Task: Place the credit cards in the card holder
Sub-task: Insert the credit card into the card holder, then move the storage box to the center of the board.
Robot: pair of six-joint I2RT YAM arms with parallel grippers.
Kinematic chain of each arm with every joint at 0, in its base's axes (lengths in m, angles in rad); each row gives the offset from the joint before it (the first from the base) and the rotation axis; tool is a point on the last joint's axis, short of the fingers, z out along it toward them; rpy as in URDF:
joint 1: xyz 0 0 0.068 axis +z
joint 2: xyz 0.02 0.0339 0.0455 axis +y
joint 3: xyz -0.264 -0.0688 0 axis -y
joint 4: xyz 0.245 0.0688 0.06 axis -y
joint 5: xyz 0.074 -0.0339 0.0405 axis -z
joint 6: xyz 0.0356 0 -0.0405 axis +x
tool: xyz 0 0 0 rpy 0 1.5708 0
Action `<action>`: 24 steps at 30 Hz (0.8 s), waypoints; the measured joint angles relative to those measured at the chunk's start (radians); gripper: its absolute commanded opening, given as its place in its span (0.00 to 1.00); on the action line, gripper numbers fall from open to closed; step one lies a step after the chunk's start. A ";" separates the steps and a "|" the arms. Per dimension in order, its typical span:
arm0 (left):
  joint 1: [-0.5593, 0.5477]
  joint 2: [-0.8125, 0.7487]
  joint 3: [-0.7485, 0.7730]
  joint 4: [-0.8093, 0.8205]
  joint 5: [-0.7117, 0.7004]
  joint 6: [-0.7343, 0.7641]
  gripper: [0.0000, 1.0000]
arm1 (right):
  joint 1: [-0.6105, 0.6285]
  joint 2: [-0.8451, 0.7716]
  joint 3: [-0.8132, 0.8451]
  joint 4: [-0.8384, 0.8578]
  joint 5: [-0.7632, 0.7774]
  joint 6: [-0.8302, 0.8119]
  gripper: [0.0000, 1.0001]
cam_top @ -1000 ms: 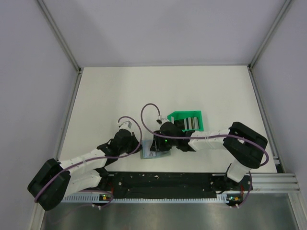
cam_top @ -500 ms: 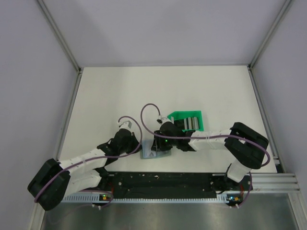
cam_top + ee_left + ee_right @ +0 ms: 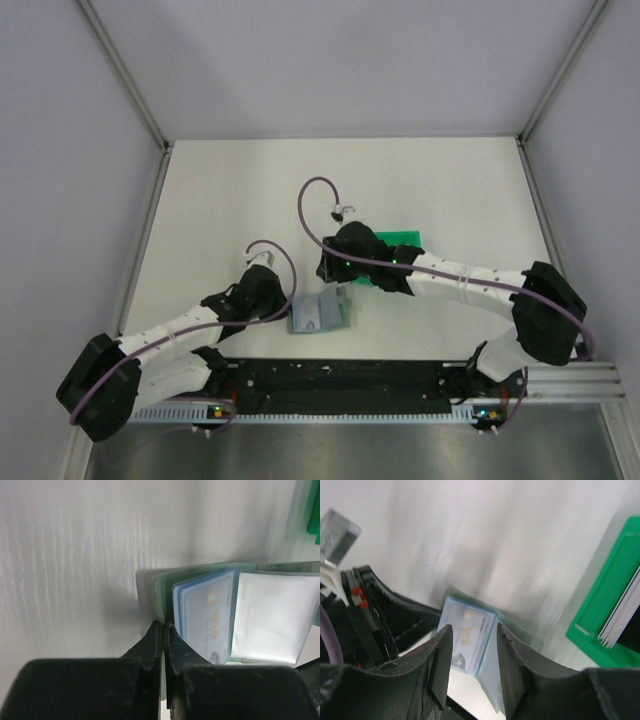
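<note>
The grey-green card holder (image 3: pixel 318 313) lies open near the table's front edge, its light blue sleeves up. A whitish card marked VIP (image 3: pixel 207 616) sits in its left sleeve and also shows in the right wrist view (image 3: pixel 466 637). My left gripper (image 3: pixel 164 626) is shut on the holder's left cover edge (image 3: pixel 161 592); in the top view it (image 3: pixel 287 306) is at the holder's left side. My right gripper (image 3: pixel 473 625) is open and empty, above the holder and apart from it (image 3: pixel 333 285). More credit cards (image 3: pixel 623 614) stand stacked in the green bin.
The bright green plastic bin (image 3: pixel 605 607) stands just behind and to the right of the card holder, mostly under my right arm in the top view (image 3: pixel 406 240). Metal frame posts and grey walls border the white table (image 3: pixel 230 200).
My right gripper has lifted off the card holder and drawn back toward the green bin, and its arm has stretched out. The holder's open sleeves now show. The left gripper has kept its hold.
</note>
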 measured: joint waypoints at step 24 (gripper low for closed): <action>0.011 0.035 0.098 -0.126 -0.015 0.046 0.00 | -0.136 0.146 0.023 -0.127 -0.050 -0.072 0.39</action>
